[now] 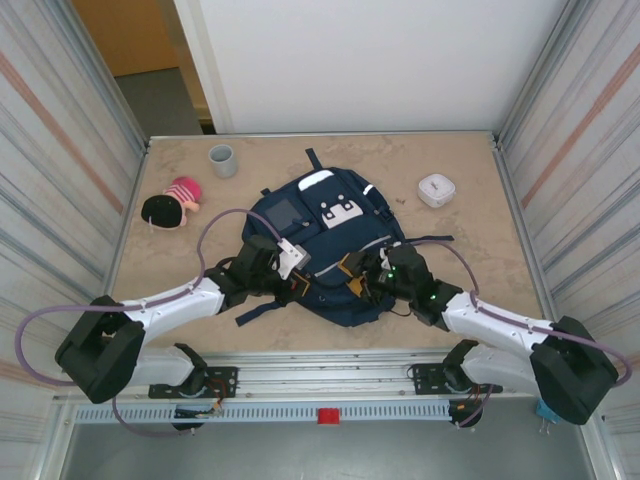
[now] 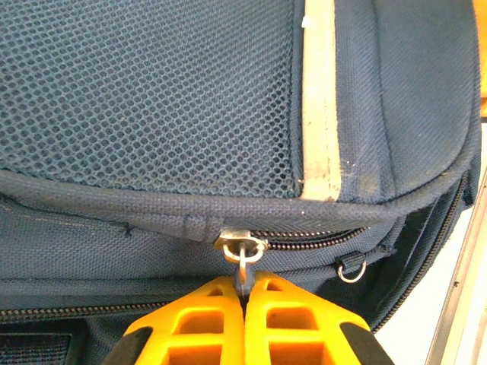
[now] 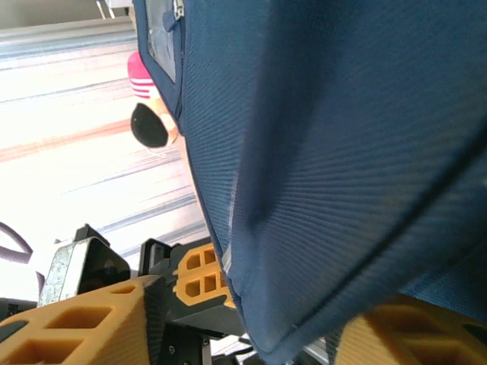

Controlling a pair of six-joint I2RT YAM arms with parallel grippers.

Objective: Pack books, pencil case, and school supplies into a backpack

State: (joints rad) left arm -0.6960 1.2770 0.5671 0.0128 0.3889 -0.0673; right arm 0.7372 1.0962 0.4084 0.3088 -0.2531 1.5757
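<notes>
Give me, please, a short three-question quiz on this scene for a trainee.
1. True or false: the left gripper is shut on the backpack's zipper pull.
2. Which thing stands near the table's far left corner? A. cup B. bottle C. book
3. Fill in: in the top view, the white box lies on the backpack's ____ side.
Key: 1 true; 2 A; 3 right.
</notes>
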